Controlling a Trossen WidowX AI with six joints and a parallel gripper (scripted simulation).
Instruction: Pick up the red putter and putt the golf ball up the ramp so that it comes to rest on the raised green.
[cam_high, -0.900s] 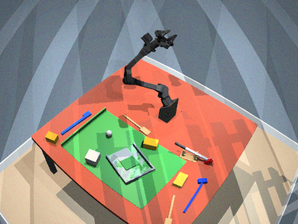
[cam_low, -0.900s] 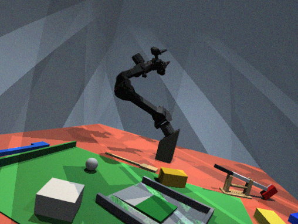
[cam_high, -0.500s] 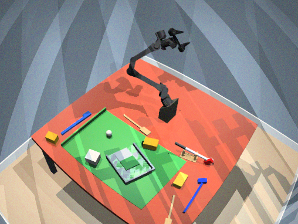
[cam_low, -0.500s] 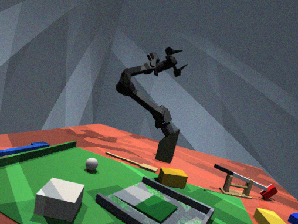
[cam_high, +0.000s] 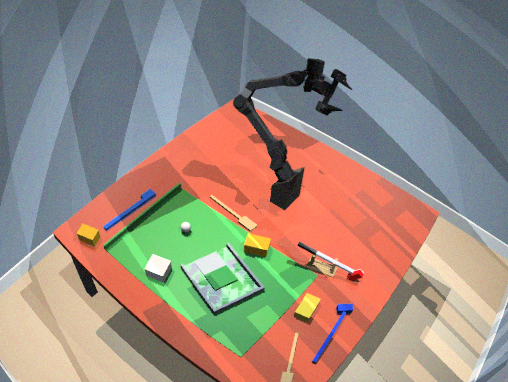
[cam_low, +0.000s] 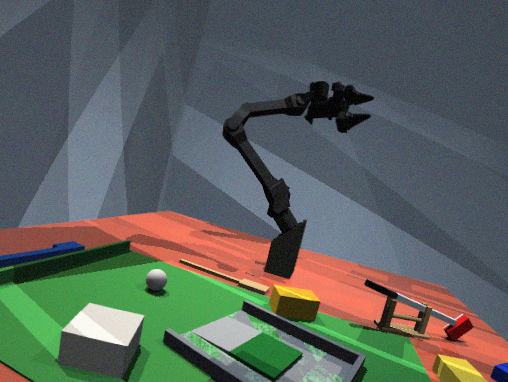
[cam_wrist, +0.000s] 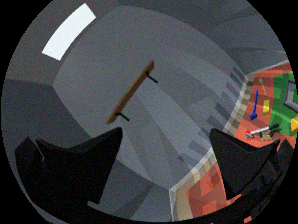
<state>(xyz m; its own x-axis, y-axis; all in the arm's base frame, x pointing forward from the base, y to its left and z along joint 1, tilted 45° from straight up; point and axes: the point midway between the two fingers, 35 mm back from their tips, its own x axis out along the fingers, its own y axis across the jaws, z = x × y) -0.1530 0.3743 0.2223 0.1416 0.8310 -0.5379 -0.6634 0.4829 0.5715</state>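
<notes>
The red putter (cam_high: 356, 274) (cam_low: 459, 327) (cam_wrist: 261, 131) rests across a small wooden stand (cam_low: 387, 314), its black grip toward the arm's base side and its red head out past the stand. The white golf ball (cam_high: 186, 227) (cam_low: 156, 280) lies on the green mat (cam_high: 145, 235). The grey ramp (cam_high: 210, 262) (cam_low: 225, 330) leads to the green square (cam_high: 221, 277) (cam_low: 267, 354), inside dark rails. My gripper (cam_high: 346, 99) (cam_low: 371, 106) (cam_wrist: 168, 133) is wide open and empty, high above the table and far from the putter.
A white block (cam_high: 158, 267) (cam_low: 100, 332) stands on the mat. Yellow blocks (cam_high: 257, 245) (cam_high: 307, 307) (cam_high: 88, 234) stand about. Blue mallets (cam_high: 131, 210) (cam_high: 330, 336) and wooden paddles (cam_high: 246, 222) (cam_high: 292, 355) lie on the red table (cam_high: 390, 225). A green wall (cam_high: 145, 215) edges the mat.
</notes>
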